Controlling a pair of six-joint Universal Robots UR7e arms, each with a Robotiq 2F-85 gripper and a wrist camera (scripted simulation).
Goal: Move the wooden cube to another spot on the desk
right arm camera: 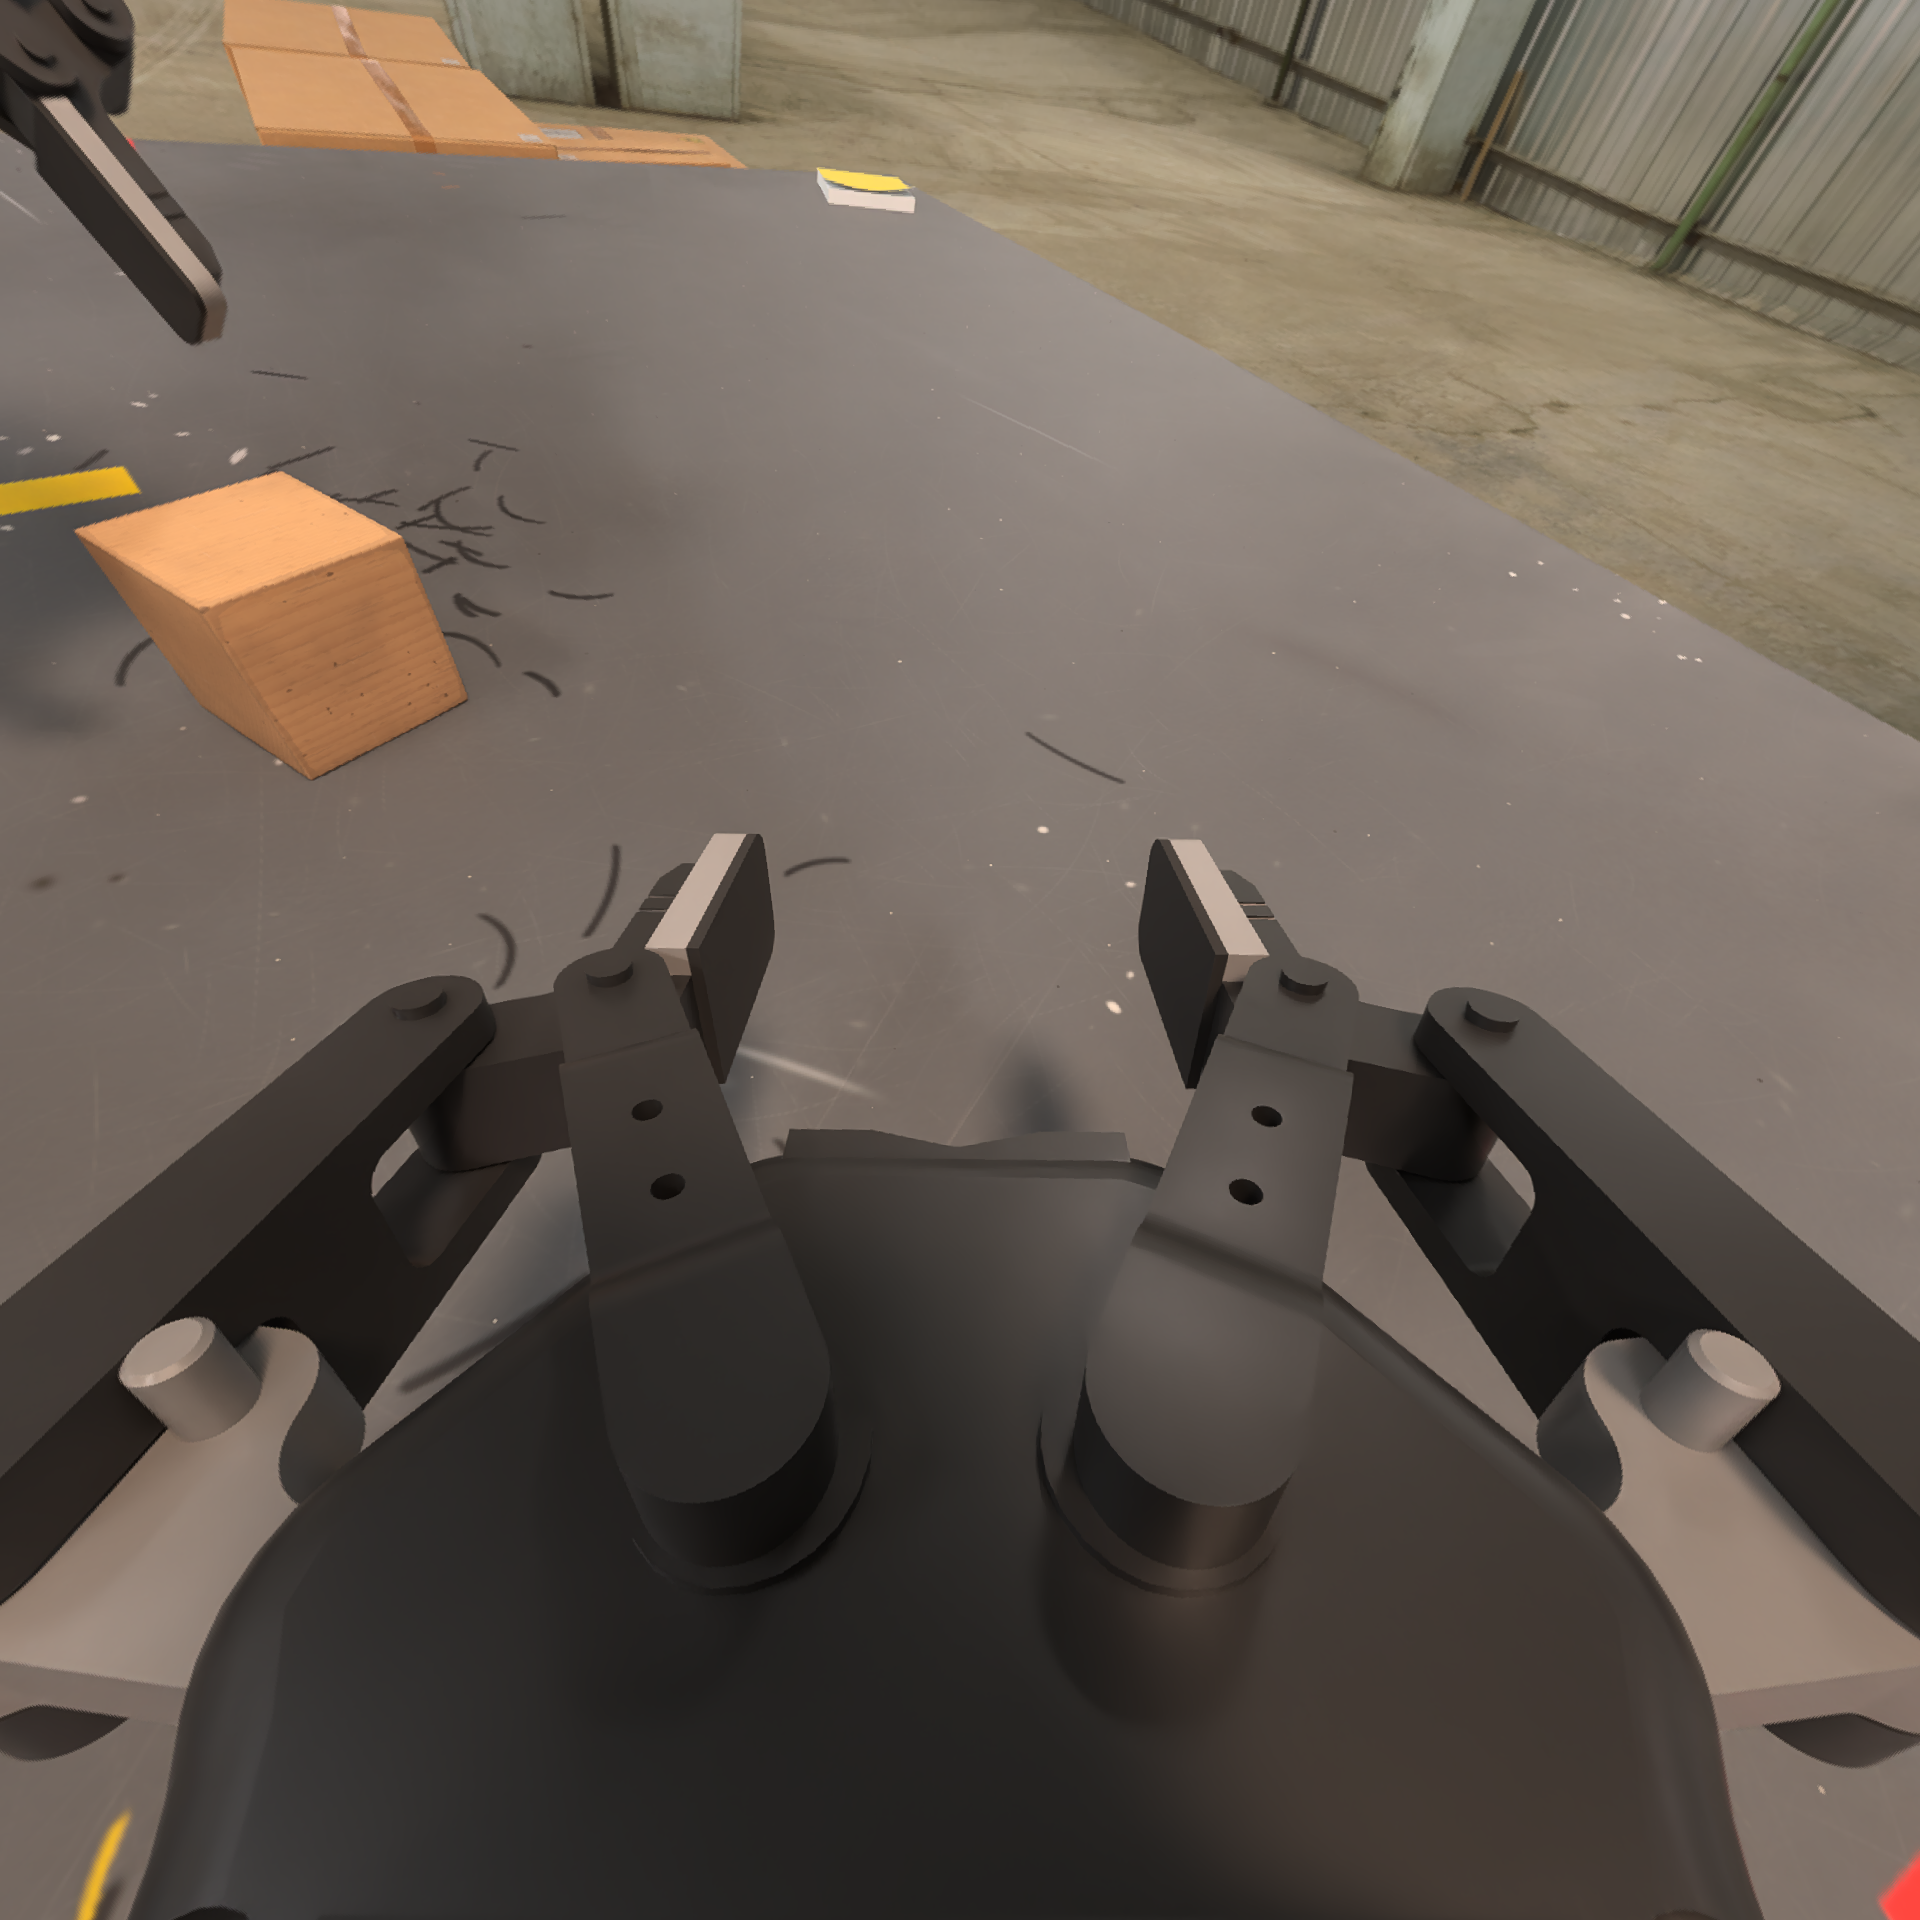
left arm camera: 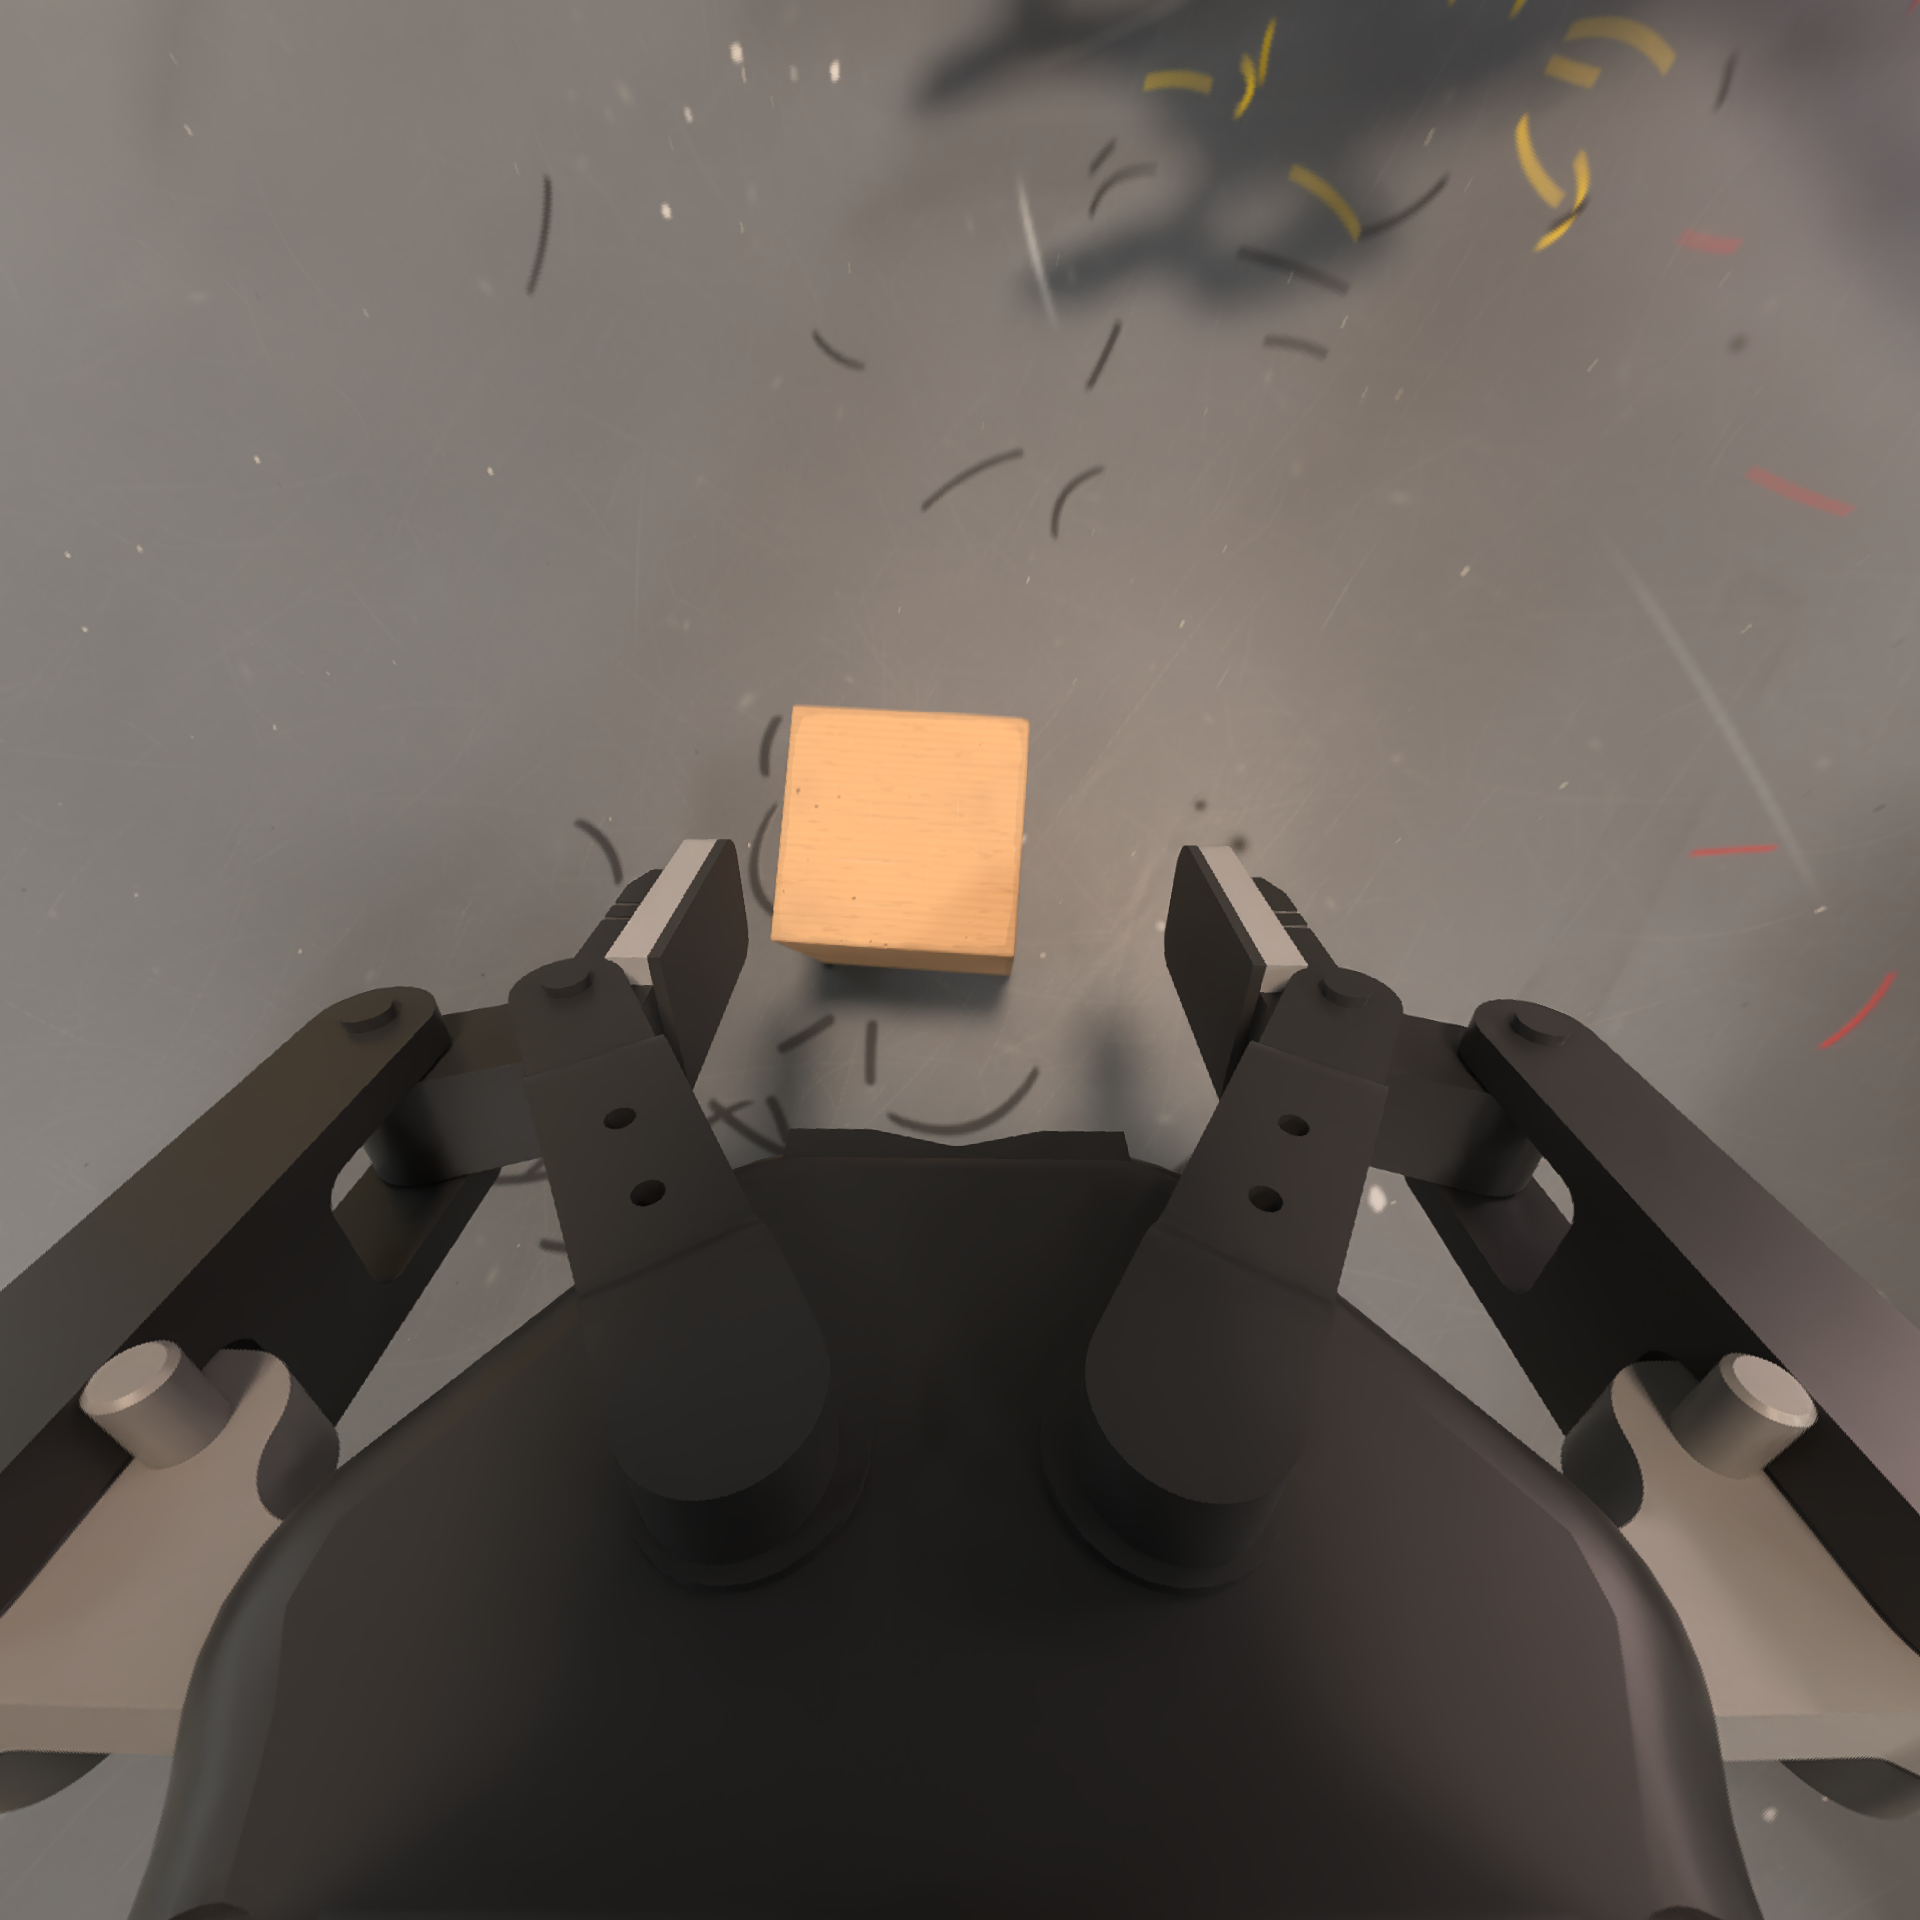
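A light wooden cube (left arm camera: 900,840) rests on the grey desk (left arm camera: 416,520). My left gripper (left arm camera: 956,914) is open and hovers above it, looking straight down; the cube lies between the fingertips, nearer the left one, and below them. In the right wrist view the cube (right arm camera: 275,613) sits at the left on the desk (right arm camera: 1039,520), with a finger of the left gripper (right arm camera: 135,239) hanging above and behind it, apart from it. My right gripper (right arm camera: 956,925) is open and empty, low over the desk to the right of the cube.
The desk bears dark scuffs, yellow and red marks. A small white block with a yellow top (right arm camera: 864,190) lies near the far desk edge. Cardboard boxes (right arm camera: 374,88) stand on the floor beyond. The desk's right edge (right arm camera: 1558,634) drops to concrete floor.
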